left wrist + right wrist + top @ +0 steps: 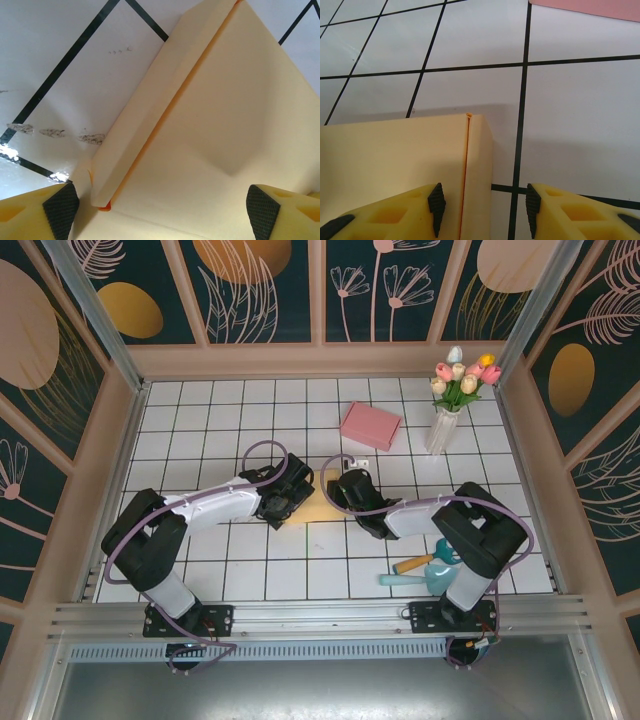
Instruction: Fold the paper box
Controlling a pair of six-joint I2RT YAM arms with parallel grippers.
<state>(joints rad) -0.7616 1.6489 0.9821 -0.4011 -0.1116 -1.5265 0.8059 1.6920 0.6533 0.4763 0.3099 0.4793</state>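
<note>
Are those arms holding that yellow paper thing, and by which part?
Nothing is gripped. The left fingers stand wide apart over the paper box; the right fingers straddle its folded side flap with gaps showing.

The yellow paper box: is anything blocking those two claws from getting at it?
Nothing visible does. The left gripper and right gripper both hang open right over the paper box, with its flaps between their fingers. The pink box and flower vase sit farther back, apart from it.

Pale yellow paper box (225,110), apparently part-folded
</note>
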